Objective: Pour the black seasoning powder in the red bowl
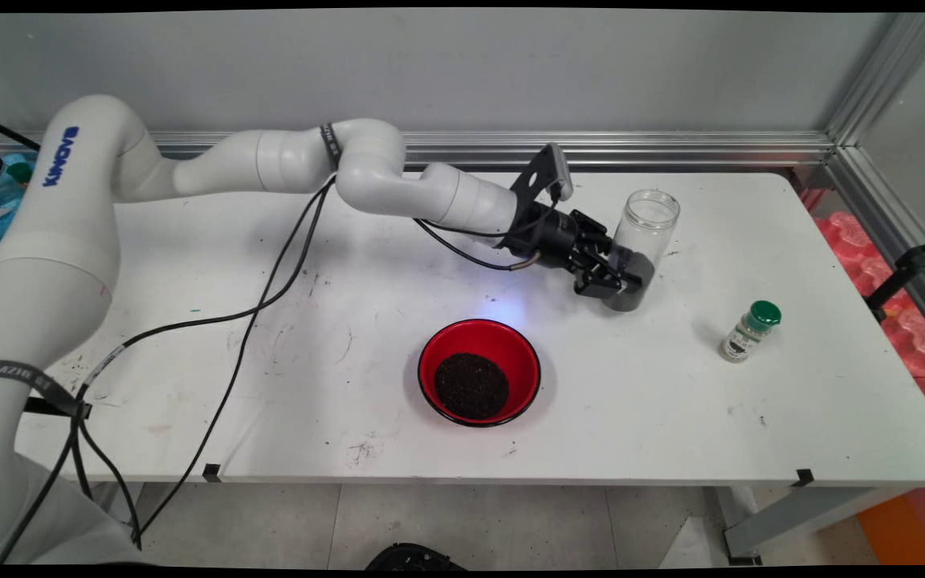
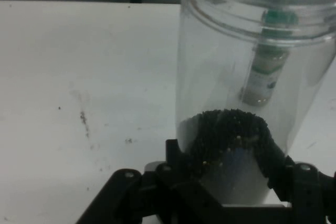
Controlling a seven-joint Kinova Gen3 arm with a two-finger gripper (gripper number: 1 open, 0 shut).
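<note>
From the left of the main view we see the white arm (image 1: 189,168) reaching across the white table (image 1: 671,417), with black cables (image 1: 270,281) drooping from it down toward the near edge. Near the middle of the table, closer to us, a red bowl (image 1: 479,372) sits with a dark mound of small black grains (image 1: 471,386) in its bottom. Beyond the bowl and to its right, the black gripper (image 1: 621,277) is closed around the lower part of a clear jar (image 1: 641,245). The jar has no lid; it leans slightly, its open mouth up and toward the back wall. A layer of dark grains fills its bottom. We cannot tell for certain whether its base touches the table or hangs just above it. In the hand view we see the jar (image 2: 252,87) close up, with the gripper (image 2: 231,177) holding it from both sides low down and the dark grains (image 2: 231,135) banked inside. Well to the right, near the table's right end, stands a small spice bottle (image 1: 749,331) with a green cap, apart from everything else. Through the jar's clear wall the hand view shows that same bottle (image 2: 265,72), blurred.
</note>
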